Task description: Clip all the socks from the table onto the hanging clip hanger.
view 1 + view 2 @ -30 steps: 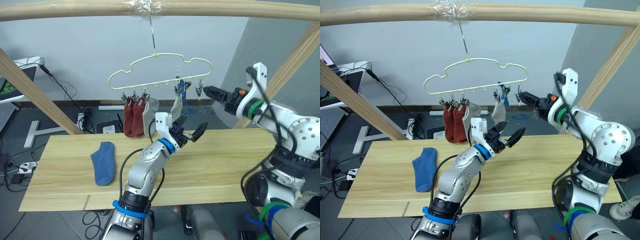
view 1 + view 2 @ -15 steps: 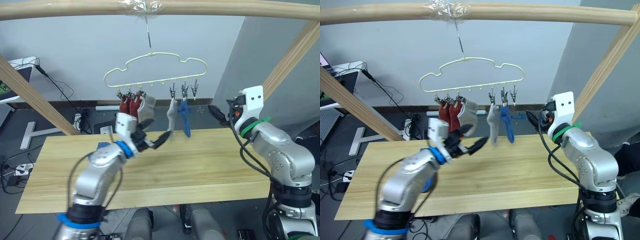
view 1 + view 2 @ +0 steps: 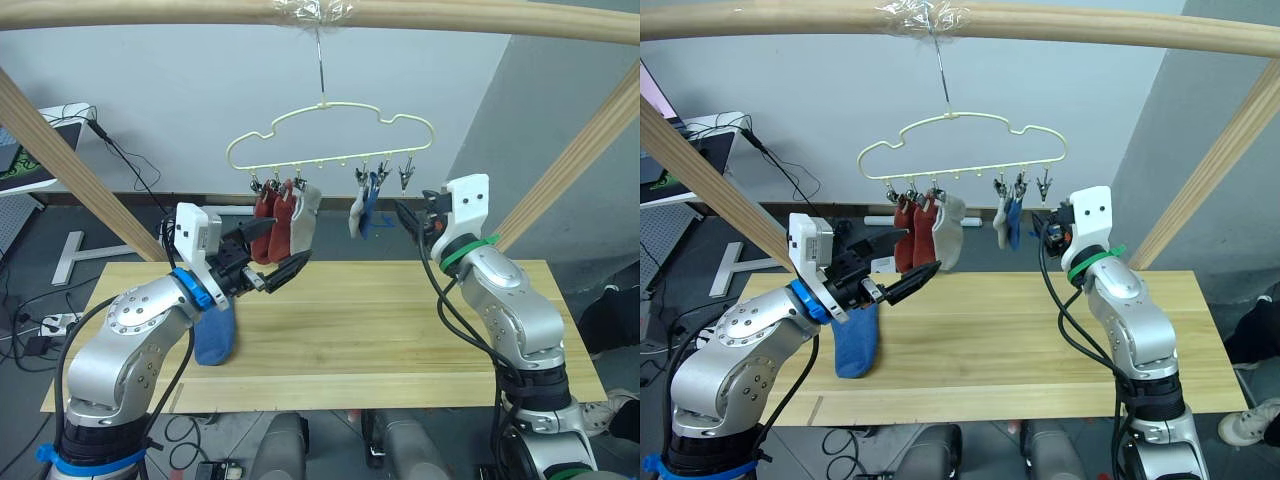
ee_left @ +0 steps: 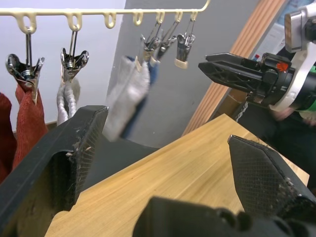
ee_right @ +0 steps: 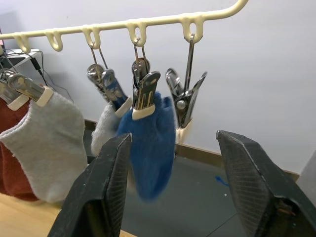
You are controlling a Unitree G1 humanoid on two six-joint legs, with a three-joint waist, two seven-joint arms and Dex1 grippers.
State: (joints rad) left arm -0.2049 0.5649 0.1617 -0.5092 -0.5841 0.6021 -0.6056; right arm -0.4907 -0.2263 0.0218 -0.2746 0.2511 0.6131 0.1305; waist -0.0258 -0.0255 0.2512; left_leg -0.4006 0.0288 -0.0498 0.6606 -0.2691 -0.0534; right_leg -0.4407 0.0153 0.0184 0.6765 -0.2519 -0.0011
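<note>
- Upper centre of the left eye view: the hanger [image 3: 330, 140] hangs by its hook from a wooden pole [image 3: 150, 12], well above the table [image 3: 400, 330].
- Five socks are already clipped: two red socks [image 3: 268, 215] and a grey sock [image 3: 304, 215] at the hanger's left end, then a second grey sock [image 5: 109, 127] and a blue sock [image 5: 150, 143] side by side toward the right.
- One empty clip [image 5: 183, 101] hangs at the far right end, just beside the blue sock.
- At the lower left, the last blue sock [image 3: 214, 336] lies flat on the table, partly hidden behind the left arm.
- The left gripper [image 3: 268, 258] is raised over the table's left part, fingers spread wide and holding nothing; the sock lies below and behind it.
- The right gripper [image 3: 412, 218] sits at centre right, near the empty clip, pointing toward it; its fingers stand partly open and empty in the right wrist view.
- Step in hand, as I judge it: five of six done, fetching the last sock.
- The next move calls for the left gripper to drop to the table and pinch the sock near its cuff, lift it to the empty clip, while the right gripper squeezes that clip open.
</note>
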